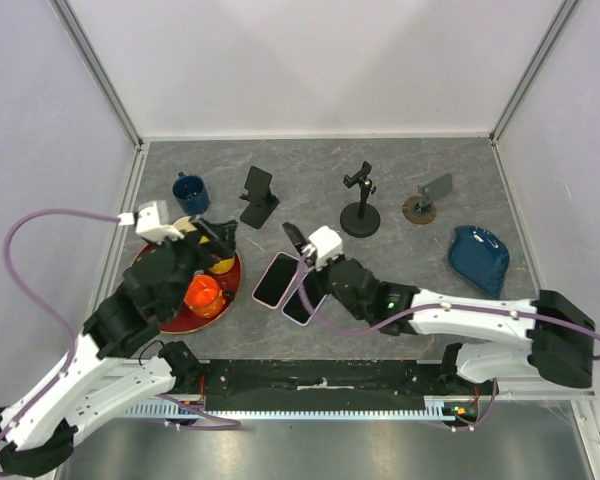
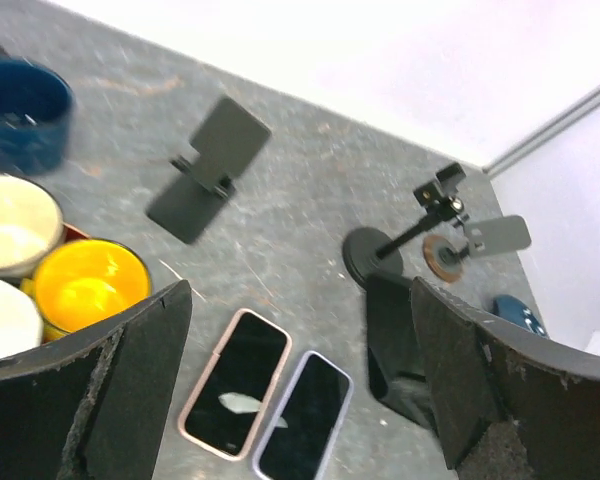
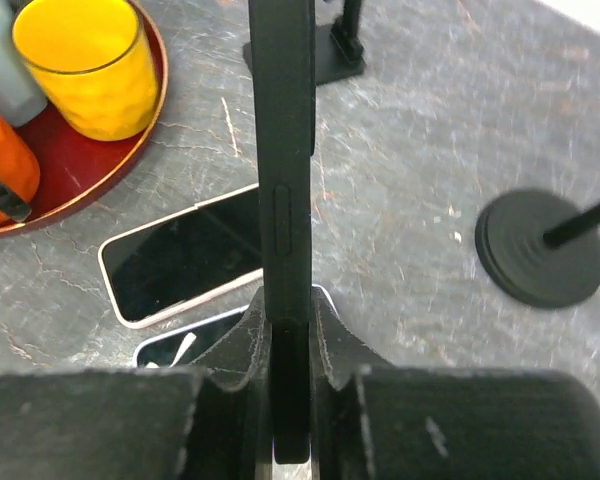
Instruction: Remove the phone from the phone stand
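- My right gripper point(image 3: 290, 345) clamps the dark phone point(image 3: 280, 150) edge-on; my left gripper point(image 2: 290, 370) stands wide, empty.
- I'd lower it flat at three o'clock of the two lying phones point(image 1: 276, 280), without touching them.

Two arms of white shells and black joints share a black rail point(image 1: 320, 378) at the near edge of the surface point(image 1: 420, 265). The left arm point(image 1: 90, 375) trails a lilac cable point(image 1: 35, 225) in a wide loop. The right arm point(image 1: 470, 318) carries a matching cable point(image 1: 592, 322) and a small green light point(image 1: 391, 299). A white camera block point(image 1: 152, 218) tops each wrist. The jaws are matt black, rough and chipped at the edges.
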